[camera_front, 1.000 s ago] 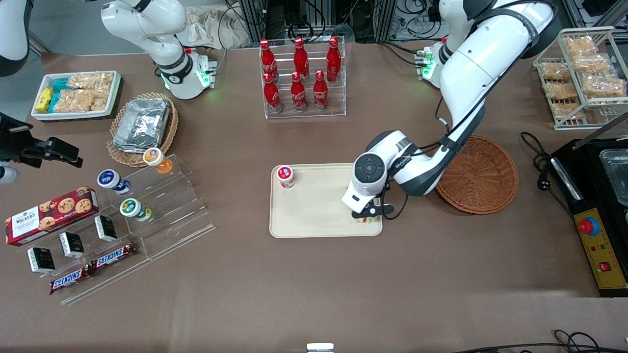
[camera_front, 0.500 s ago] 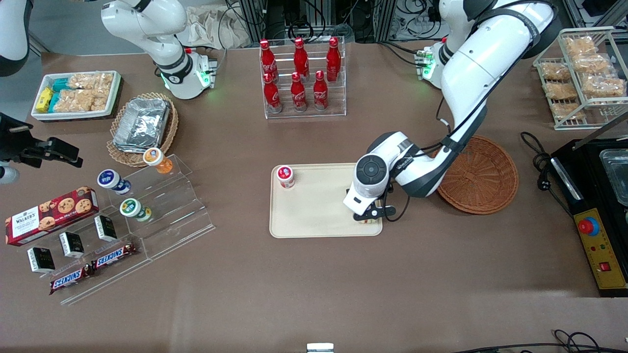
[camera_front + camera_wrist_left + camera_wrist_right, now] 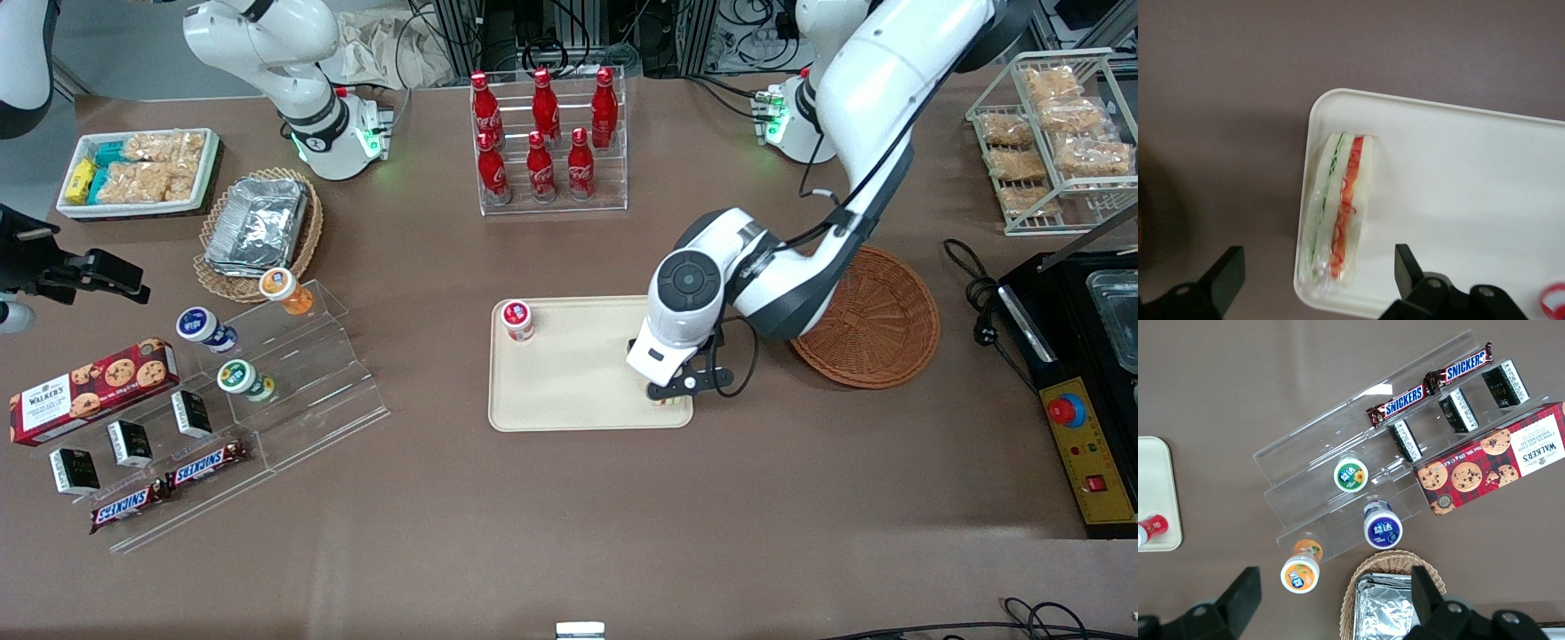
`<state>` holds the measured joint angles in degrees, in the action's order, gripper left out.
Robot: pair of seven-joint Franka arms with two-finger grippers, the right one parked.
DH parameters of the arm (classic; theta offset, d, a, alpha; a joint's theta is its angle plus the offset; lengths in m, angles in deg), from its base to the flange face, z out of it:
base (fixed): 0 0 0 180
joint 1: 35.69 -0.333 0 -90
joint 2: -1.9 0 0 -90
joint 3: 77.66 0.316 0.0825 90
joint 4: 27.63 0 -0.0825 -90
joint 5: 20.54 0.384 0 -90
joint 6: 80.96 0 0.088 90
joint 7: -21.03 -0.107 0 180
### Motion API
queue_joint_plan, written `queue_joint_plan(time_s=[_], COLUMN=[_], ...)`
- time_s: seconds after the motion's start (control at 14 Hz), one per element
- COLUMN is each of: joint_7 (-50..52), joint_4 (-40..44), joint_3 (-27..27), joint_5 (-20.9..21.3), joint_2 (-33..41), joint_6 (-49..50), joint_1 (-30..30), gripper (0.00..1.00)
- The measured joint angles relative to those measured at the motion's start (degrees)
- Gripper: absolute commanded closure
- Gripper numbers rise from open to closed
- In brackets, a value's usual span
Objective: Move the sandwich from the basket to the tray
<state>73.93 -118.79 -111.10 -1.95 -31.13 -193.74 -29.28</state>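
Observation:
The sandwich, a wrapped wedge with green and orange filling showing along its edge, lies on the cream tray right at one rounded corner. In the front view only a sliver of the sandwich shows under the wrist, at the tray's corner nearest the camera and toward the basket. My gripper hangs above the sandwich, open, its fingers standing apart on either side without touching it. The gripper sits under the white wrist. The reddish-brown basket beside the tray holds nothing that I can see.
A small red-lidded cup stands on the tray's corner toward the parked arm. A rack of red bottles is farther from the camera. An acrylic step stand with snacks lies toward the parked arm's end. A black control box sits past the basket.
The wrist has risen and drawn slightly nearer to the camera. The sandwich stays on the tray corner.

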Motion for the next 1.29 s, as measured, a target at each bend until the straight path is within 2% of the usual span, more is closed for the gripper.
queue_joint_plan(time_s=[0.14, 0.57, 1.0, 1.29], joint_7=[-3.97, -15.22, -32.47, -41.23], joint_4=[1.10, 1.23, 1.06, -0.20], joint_3=[0.19, 5.76, 17.25, 23.82], joint_5=[-2.55, -3.50, -10.85, -13.30], joint_2=[3.32, 9.42, 17.61, 23.18], joint_6=[3.60, 9.47, 15.21, 18.79], joint_1=[-0.10, -0.19, -0.18, -0.03], gripper=[0.01, 0.01, 0.00, 0.00])
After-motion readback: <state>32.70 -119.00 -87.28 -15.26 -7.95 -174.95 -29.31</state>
